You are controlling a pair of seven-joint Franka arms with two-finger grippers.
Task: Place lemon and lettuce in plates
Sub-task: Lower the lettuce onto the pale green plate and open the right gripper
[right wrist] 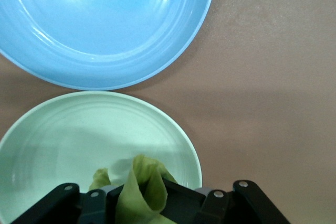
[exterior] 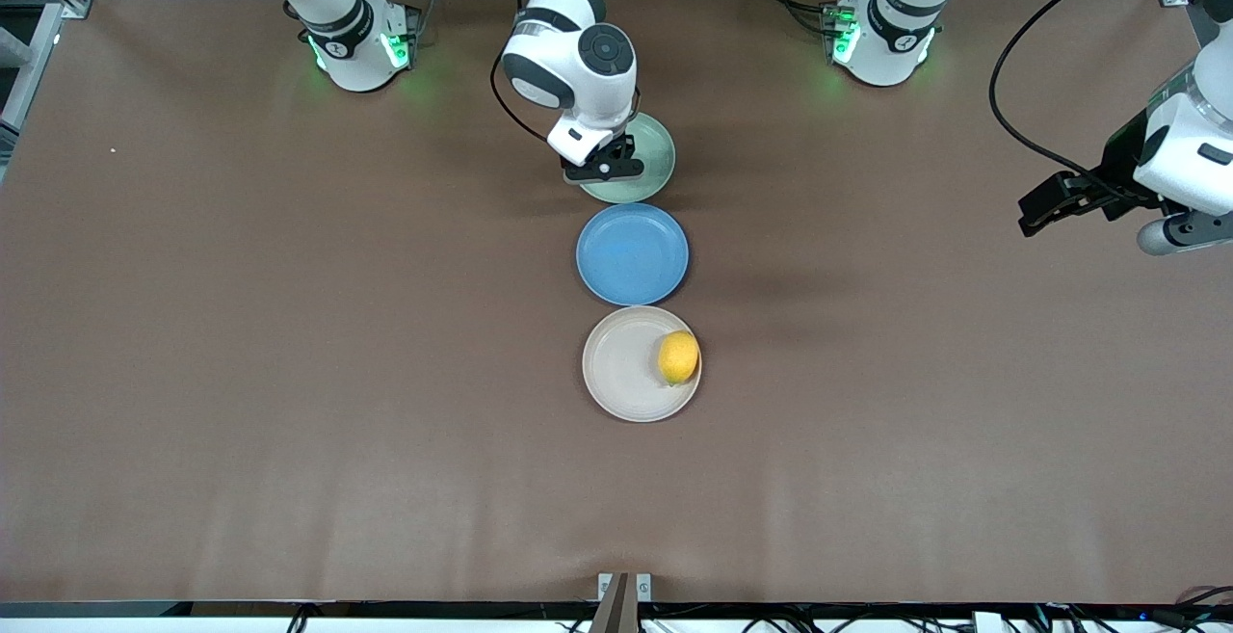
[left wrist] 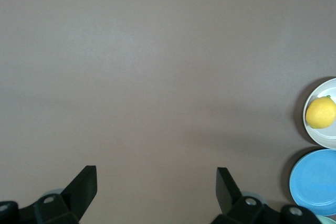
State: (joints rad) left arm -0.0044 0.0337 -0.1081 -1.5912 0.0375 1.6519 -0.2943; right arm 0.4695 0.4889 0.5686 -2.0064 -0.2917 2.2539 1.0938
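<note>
The lemon (exterior: pixel 678 356) lies in the beige plate (exterior: pixel 607 363), at the rim toward the left arm's end; both also show in the left wrist view, the lemon (left wrist: pixel 320 113) in the plate (left wrist: pixel 328 139). My right gripper (exterior: pixel 602 169) is over the pale green plate (exterior: pixel 653 163). In the right wrist view it (right wrist: pixel 142 198) is shut on the lettuce (right wrist: pixel 140 179), a folded green leaf held just above that plate (right wrist: pixel 63 140). In the front view the gripper hides the lettuce. My left gripper (exterior: pixel 1036 214) waits open and empty over bare table at the left arm's end (left wrist: pixel 156 174).
A blue plate (exterior: pixel 632 253) sits between the green and beige plates, all three in a row down the table's middle. It also shows in the right wrist view (right wrist: pixel 105 30) and the left wrist view (left wrist: pixel 317 182). Brown table surface lies around them.
</note>
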